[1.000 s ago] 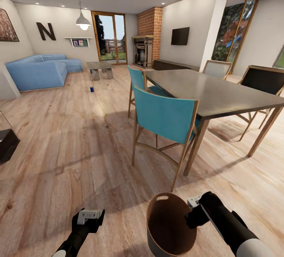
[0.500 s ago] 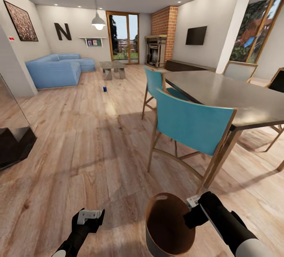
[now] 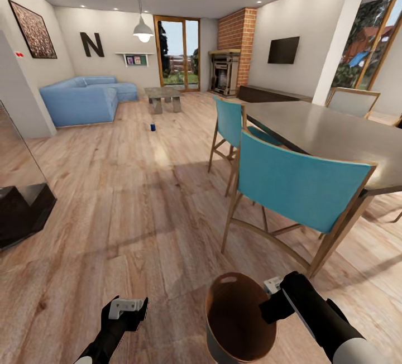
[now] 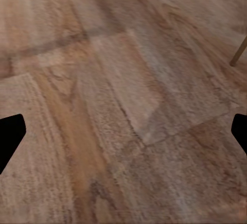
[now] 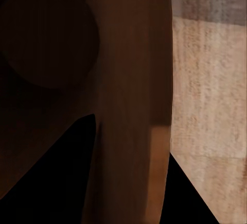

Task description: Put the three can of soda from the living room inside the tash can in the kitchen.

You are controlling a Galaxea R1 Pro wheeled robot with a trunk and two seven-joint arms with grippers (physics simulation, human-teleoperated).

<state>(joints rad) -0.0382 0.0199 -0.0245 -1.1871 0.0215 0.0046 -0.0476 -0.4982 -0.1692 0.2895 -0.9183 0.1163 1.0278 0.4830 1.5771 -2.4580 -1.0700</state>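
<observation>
In the head view a small dark blue can of soda stands upright on the wooden floor far ahead, in front of the coffee table in the living room. The tash can, grey outside and brown inside, hangs low in front of me. My right gripper is shut on its rim. In the right wrist view the bin's brown wall runs between the right gripper and its dark fingers. My left gripper is open over bare floor, as the left wrist view confirms, with nothing in it.
A grey dining table with two teal chairs stands close on the right. A dark cabinet corner juts in at left. The blue sofa and brick fireplace lie far ahead, across open floor.
The whole view has shifted: the camera has turned left and rolled forward, so the chairs loom larger. Both grippers and the bin keep their places relative to me.
</observation>
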